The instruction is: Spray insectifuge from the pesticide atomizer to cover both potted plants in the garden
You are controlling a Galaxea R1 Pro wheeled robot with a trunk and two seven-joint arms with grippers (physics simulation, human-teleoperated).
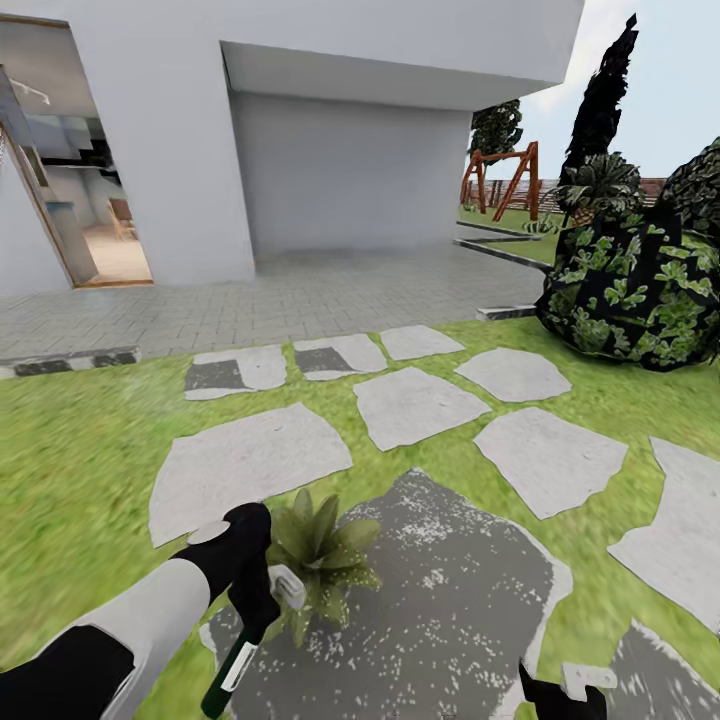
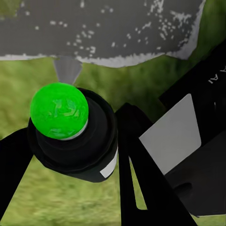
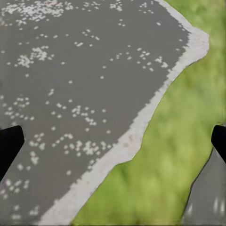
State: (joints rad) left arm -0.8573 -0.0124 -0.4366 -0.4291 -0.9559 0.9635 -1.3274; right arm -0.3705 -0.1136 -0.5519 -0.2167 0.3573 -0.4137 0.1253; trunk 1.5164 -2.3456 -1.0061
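My left gripper (image 1: pixel 255 612) is shut on the pesticide atomizer (image 1: pixel 233 668), whose dark green body hangs down and whose black top is close to a potted plant (image 1: pixel 320 555). That low rosette of olive-green leaves sits at the left edge of a dark speckled stone slab (image 1: pixel 450 600), right beside the nozzle. The second potted plant is out of view. In the left wrist view the atomizer (image 2: pixel 77 146) shows its green dot (image 2: pixel 59 110) between the black fingers (image 2: pixel 141 169). My right gripper (image 1: pixel 560 690) hangs open over the slab's edge (image 3: pixel 122 146) and the grass.
Pale stepping stones (image 1: pixel 415 405) cross the lawn toward a grey paved patio (image 1: pixel 300 295) and a white house with an open doorway (image 1: pixel 85 215). A big leafy bush (image 1: pixel 640 290) stands at the right, with a wooden swing frame (image 1: pixel 505 180) behind it.
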